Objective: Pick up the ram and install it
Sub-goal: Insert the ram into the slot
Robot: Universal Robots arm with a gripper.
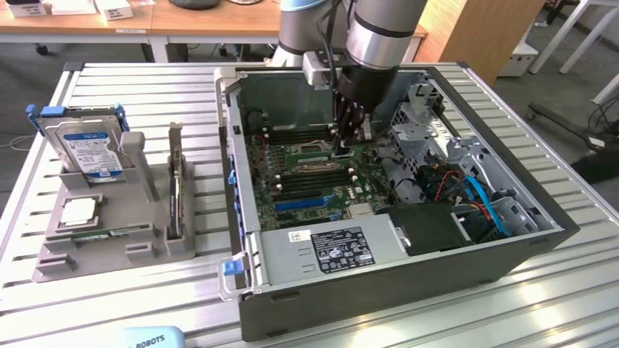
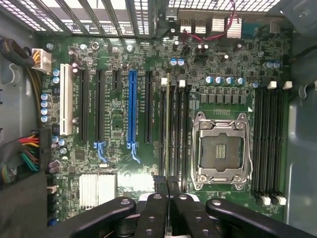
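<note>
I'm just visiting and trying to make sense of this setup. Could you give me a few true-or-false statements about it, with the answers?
1. The pincer is down inside the open computer case. True.
2. The pincer is wide open. False: it is shut.
3. The hard drive lies inside the case. False: it stands in the grey tray outside it.
4. The processor socket on the motherboard is empty. True.
</note>
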